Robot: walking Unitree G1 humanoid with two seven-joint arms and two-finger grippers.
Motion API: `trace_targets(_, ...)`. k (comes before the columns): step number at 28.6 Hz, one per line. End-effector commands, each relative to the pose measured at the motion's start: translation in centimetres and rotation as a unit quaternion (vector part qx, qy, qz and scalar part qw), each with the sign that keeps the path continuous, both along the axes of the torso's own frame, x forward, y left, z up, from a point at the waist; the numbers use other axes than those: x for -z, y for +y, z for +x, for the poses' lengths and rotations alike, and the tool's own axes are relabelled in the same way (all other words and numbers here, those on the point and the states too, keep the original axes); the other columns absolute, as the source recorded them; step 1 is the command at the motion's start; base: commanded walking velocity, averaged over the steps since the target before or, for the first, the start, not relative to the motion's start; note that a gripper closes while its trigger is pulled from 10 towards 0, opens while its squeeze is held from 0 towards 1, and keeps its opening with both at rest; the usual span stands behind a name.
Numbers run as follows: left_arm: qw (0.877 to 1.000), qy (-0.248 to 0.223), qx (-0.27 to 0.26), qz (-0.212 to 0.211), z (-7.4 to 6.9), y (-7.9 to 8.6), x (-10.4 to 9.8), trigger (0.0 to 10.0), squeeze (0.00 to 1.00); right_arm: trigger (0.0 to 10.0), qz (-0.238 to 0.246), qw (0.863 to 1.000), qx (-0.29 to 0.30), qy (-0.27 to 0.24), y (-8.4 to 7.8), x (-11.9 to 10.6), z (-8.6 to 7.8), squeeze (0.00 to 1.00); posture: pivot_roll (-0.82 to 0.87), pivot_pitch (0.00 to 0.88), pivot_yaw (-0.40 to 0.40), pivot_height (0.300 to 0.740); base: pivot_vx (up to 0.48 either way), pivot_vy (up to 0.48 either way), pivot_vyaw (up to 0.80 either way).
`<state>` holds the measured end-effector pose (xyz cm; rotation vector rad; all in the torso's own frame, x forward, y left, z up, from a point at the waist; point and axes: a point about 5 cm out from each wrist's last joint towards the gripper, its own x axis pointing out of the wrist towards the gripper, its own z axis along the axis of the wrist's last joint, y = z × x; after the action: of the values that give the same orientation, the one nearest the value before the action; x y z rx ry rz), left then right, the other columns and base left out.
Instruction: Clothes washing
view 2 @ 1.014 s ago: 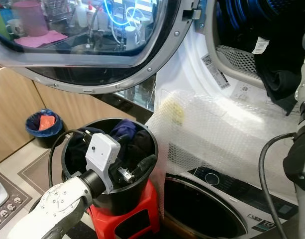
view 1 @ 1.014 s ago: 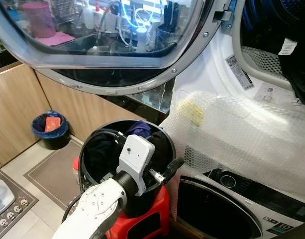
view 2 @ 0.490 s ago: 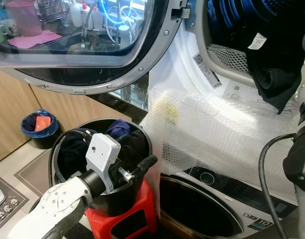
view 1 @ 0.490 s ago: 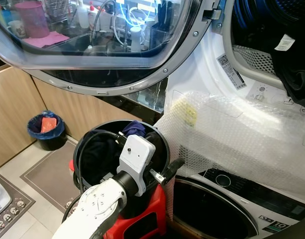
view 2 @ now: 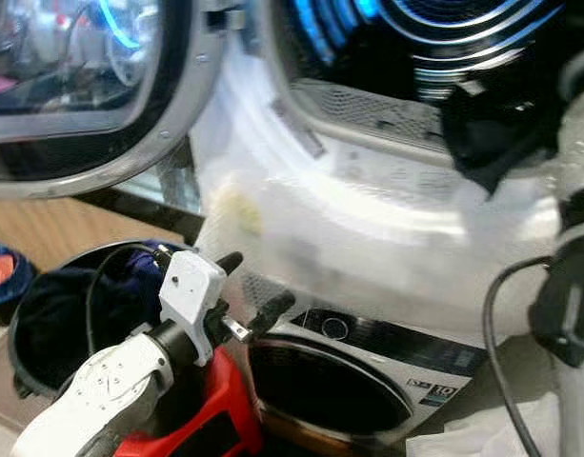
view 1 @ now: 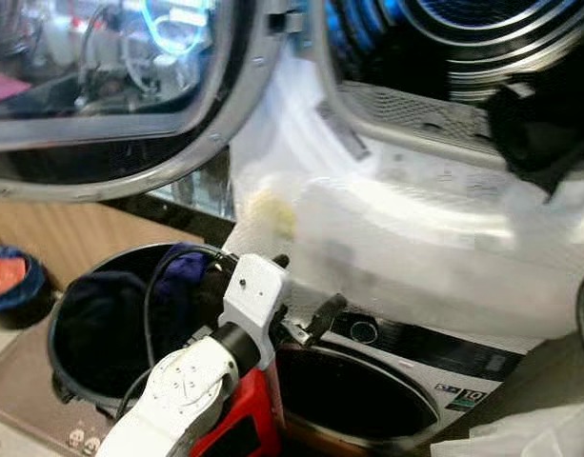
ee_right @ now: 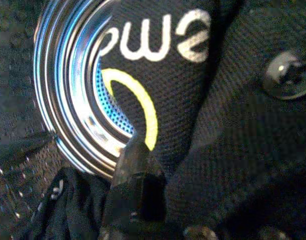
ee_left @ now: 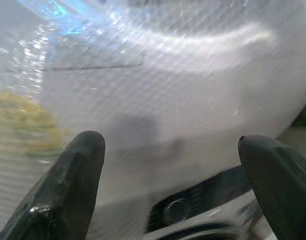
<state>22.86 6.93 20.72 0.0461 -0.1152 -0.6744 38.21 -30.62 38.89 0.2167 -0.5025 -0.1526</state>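
A dark garment point(view 1: 539, 138) hangs at the lip of the upper machine's drum point(view 1: 463, 29), half in, half draped over the rim. In the right wrist view that black cloth point(ee_right: 232, 125), with pale lettering and a yellow ring printed on it, presses right against the right pincer point(ee_right: 135, 185); one black finger sits on the fabric, but the picture is too close to say whether the pincer is clamped or merely touching, so I cannot tell.

Down on the robot's left, the left pincer point(view 1: 306, 295) hovers with its fingers spread wide and nothing between them, to the right of the black bucket point(view 1: 72, 333), where more dark clothes point(view 1: 182, 276) wait. Bubble wrap point(view 1: 415, 257) covers the panel between the two machines.

Loading looks to be the step in hand. Next, I'd judge, the hanging garment needs pushing fully past the rim, then the left arm goes back into the bucket.
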Motion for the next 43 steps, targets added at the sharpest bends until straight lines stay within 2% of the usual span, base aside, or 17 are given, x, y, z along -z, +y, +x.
trace_targets(1,1.0,-0.004,-0.007,0.003,-0.1,0.4,0.0,10.0,0.0,10.0,0.001,0.999,0.017,-0.043,-1.6,-1.8,-1.4,0.0,0.09,0.0,-0.092,0.74,0.0,0.0,0.0)
trace_targets(9,1.0,-0.009,-0.019,0.006,0.1,0.5,0.0,10.0,0.0,10.0,-0.031,0.998,-0.046,-0.037,0.1,-0.7,-0.5,0.0,0.09,0.0,-0.09,0.74,0.0,0.0,0.0)
trace_targets(15,1.0,-0.011,-0.021,0.004,0.2,0.5,-0.1,10.0,0.0,10.0,-0.077,0.992,-0.099,-0.03,1.3,0.3,-0.1,0.0,0.08,0.0,-0.089,0.74,0.0,0.0,0.0)
trace_targets(17,1.0,-0.011,-0.02,0.005,0.2,0.5,0.0,10.0,0.0,10.0,-0.098,0.988,-0.117,-0.034,1.9,0.4,-0.1,0.0,0.08,0.0,-0.089,0.74,0.0,0.0,0.0)
trace_targets(20,1.0,-0.012,-0.017,0.007,0.2,0.4,0.0,10.0,0.0,10.0,-0.153,0.972,-0.174,-0.039,3.5,1.1,0.1,0.0,0.08,0.0,-0.088,0.74,0.0,0.0,0.0)
trace_targets(21,1.0,-0.012,-0.017,0.007,0.2,0.4,0.0,10.0,0.0,10.0,-0.153,0.972,-0.174,-0.039,3.5,1.1,0.1,0.0,0.08,0.0,-0.088,0.74,0.0,0.0,0.0)
trace_targets(23,1.0,-0.013,-0.014,0.011,0.1,0.3,0.1,10.0,0.0,10.0,-0.175,0.963,-0.201,-0.041,4.3,1.8,0.0,0.0,0.08,0.0,-0.089,0.74,0.0,0.0,0.0)
trace_targets(28,0.999,-0.021,-0.016,0.039,0.2,0.5,0.5,10.0,0.0,10.0,-0.182,0.957,-0.224,-0.035,4.9,3.3,-0.2,0.0,0.07,0.0,-0.085,0.74,0.0,0.0,0.0)
trace_targets(33,0.991,-0.067,-0.039,0.107,0.2,0.8,1.3,10.0,0.0,10.0,-0.187,0.952,-0.238,-0.037,5.4,4.4,-1.1,0.0,0.07,0.0,-0.083,0.74,0.0,0.0,0.0)
trace_targets(37,0.989,-0.074,-0.047,0.117,0.5,1.0,1.3,10.0,0.0,10.0,-0.193,0.948,-0.252,-0.037,6.2,4.9,-1.8,0.0,0.06,0.0,-0.078,0.74,0.0,0.0,0.0)
trace_targets(39,0.988,-0.08,-0.05,0.119,0.7,1.3,1.2,10.0,0.0,10.0,-0.211,0.945,-0.25,-0.033,6.6,5.3,-2.2,0.0,0.06,0.0,-0.075,0.74,0.0,0.0,0.0)
trace_targets(43,0.988,-0.089,-0.055,0.118,1.0,1.5,1.0,10.0,0.0,10.0,-0.21,0.944,-0.252,-0.026,7.2,5.7,-2.7,0.0,0.06,0.0,-0.073,0.74,0.0,0.0,0.0)
